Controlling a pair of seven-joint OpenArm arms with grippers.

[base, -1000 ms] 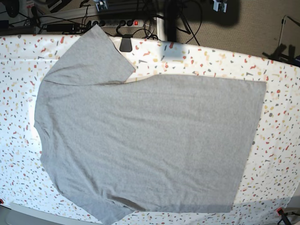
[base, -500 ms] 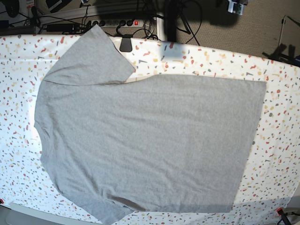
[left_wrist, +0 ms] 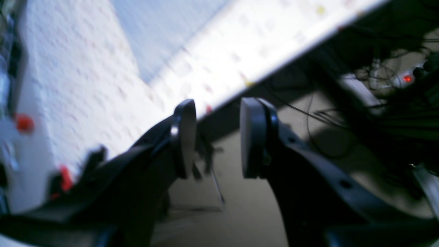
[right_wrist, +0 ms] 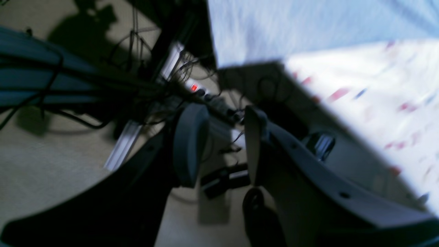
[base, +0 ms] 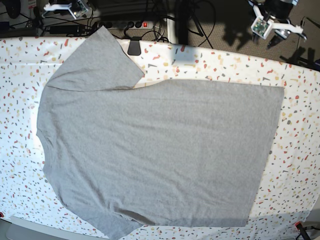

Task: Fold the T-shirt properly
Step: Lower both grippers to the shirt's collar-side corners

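Over at the far left, the right gripper (base: 64,8) hangs beyond the back edge of the table, above the cables and the power strip (base: 120,24) with its red light. Its wrist view shows the two pads (right_wrist: 190,144) standing apart with nothing between them, so it is released and empty. A corner of grey cloth and the speckled tabletop sit off to one side of that view, blurred.

The T-shirt (base: 155,150) lies spread flat on the terrazzo-patterned table (base: 15,70), plain grey side up, filling most of the surface. Its collar end points left and its straight hem runs down the right. One sleeve reaches toward the back left corner, the other toward the near edge. A few soft creases show near the bottom.

At the far right, the left gripper (base: 280,35) hovers past the table's back edge, clear of the shirt. Its pads (left_wrist: 253,137) are likewise parted and hold nothing.
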